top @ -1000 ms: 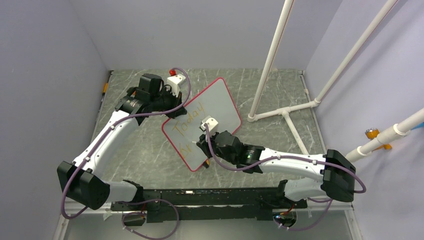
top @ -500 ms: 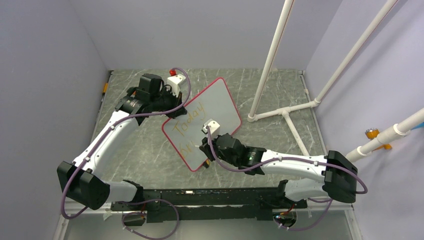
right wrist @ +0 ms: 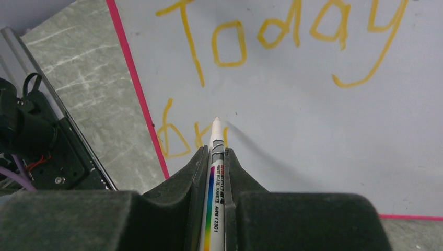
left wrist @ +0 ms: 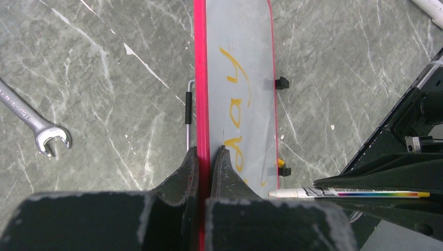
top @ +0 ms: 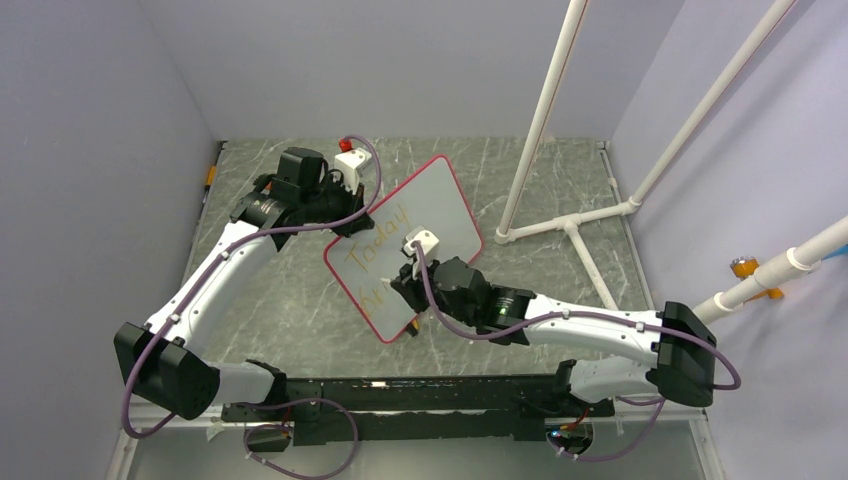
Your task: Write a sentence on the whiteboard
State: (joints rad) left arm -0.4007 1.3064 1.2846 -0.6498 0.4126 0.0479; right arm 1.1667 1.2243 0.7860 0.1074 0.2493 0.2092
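Note:
The whiteboard (top: 430,205), white with a red-pink frame, stands tilted on the table. My left gripper (left wrist: 206,153) is shut on its upper edge (left wrist: 201,78) and holds it up. The sentence (right wrist: 282,39) reads "Today" in orange-yellow, with "br" started on a second line (right wrist: 175,137); it also shows in the top view (top: 378,245). My right gripper (right wrist: 214,150) is shut on a white marker pen (right wrist: 214,172), its tip at the board just right of the "r". The pen also shows in the left wrist view (left wrist: 355,193).
A silver wrench (left wrist: 31,123) lies on the marble table left of the board. Two black clips (left wrist: 282,82) sit on the board's lower edge. White pipe frames (top: 560,225) stand at the right. A red-topped object (top: 346,145) sits at the back.
My right gripper moved slightly back and forth along the second line with the pen; the marks after "b" grew. The left arm and the board stayed still.

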